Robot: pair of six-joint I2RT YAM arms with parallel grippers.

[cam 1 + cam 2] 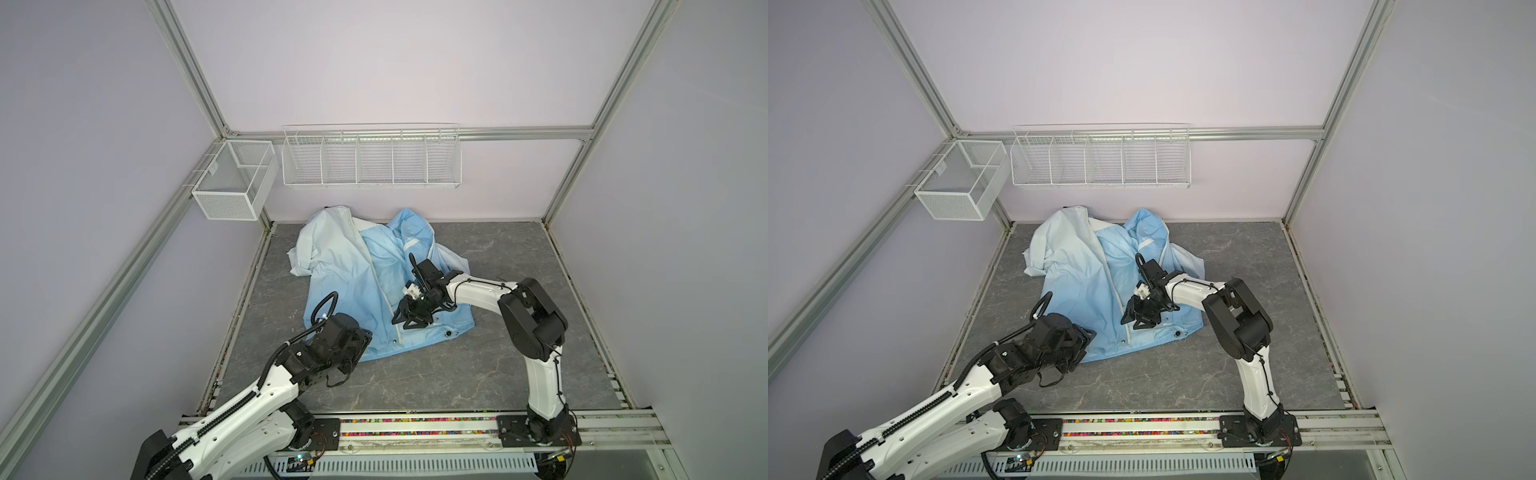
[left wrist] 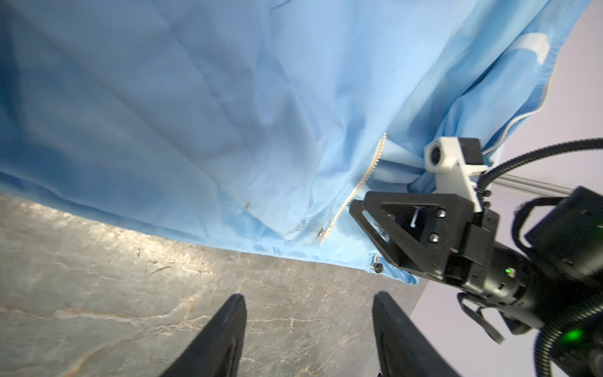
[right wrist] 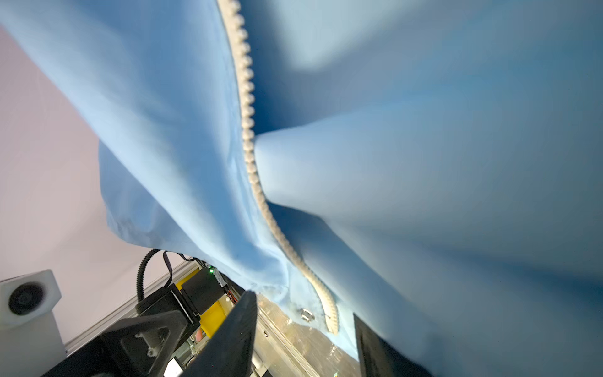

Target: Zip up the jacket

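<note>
Now | jacket hem nearward, hood far | left tool released | right tool spread astride zipper end

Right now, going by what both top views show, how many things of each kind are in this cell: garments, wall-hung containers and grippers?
Garments: 1, the jacket
Wall-hung containers: 2, the mesh basket and the wire rack
Grippers: 2, the left gripper and the right gripper
Total: 5

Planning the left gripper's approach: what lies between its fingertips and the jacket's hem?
Only bare grey tabletop, in the left wrist view, separates left gripper and jacket.
</note>
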